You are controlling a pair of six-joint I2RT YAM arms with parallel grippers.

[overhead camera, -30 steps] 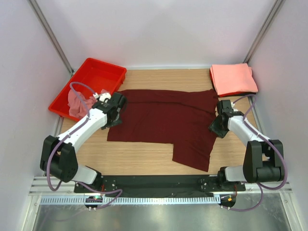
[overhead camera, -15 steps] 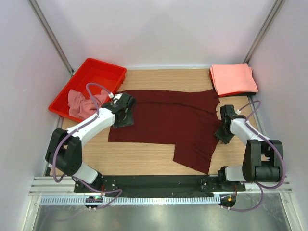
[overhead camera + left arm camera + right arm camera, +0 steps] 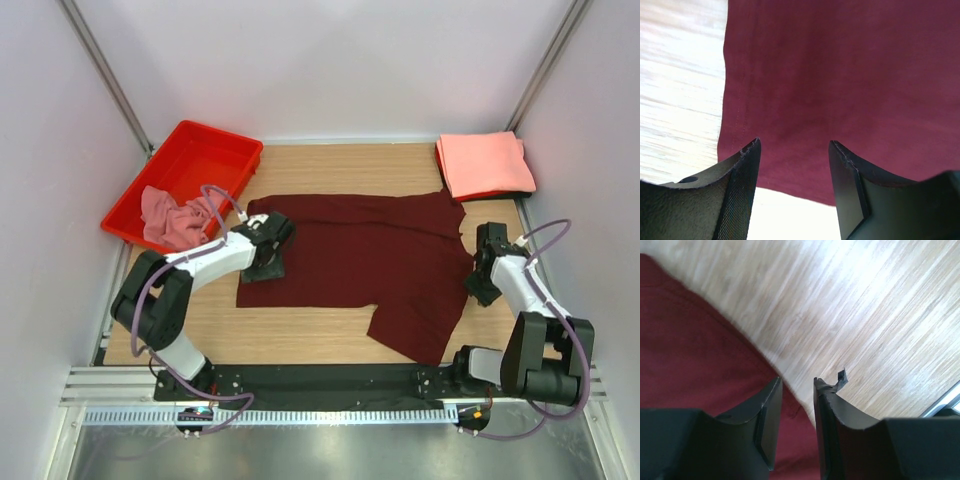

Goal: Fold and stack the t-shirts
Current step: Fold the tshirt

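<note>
**Walls**: smooth, matte, pale panels closing in the maroon shirt on the left, the right and the far side.

**Table**: light wood with a fine straight grain. It lies under the maroon shirt and shows bare all round it.

**Maroon shirt**: soft, dull cloth spread flat at mid-table as a broad band. One flap juts toward the near edge on the right. A stitched hem runs along its left border.

**Tray**: rigid, glossy red plastic, rectangular with raised walls. It sits far-left of the maroon shirt and apart from it.

**Salmon shirt**: folded into a neat, flat square, far-right of the maroon shirt and just beyond its corner.

**Pink shirt**: a crumpled, dusty-pink heap in the tray's near end, left of the maroon shirt.

**Left hand**: black, wedge-shaped fingers spread wide over the maroon shirt's near-left corner, holding nothing.

**Right hand**: black fingers parted by a narrow gap at the maroon shirt's right edge. Wood shows through the gap, and no cloth is clamped.
</note>
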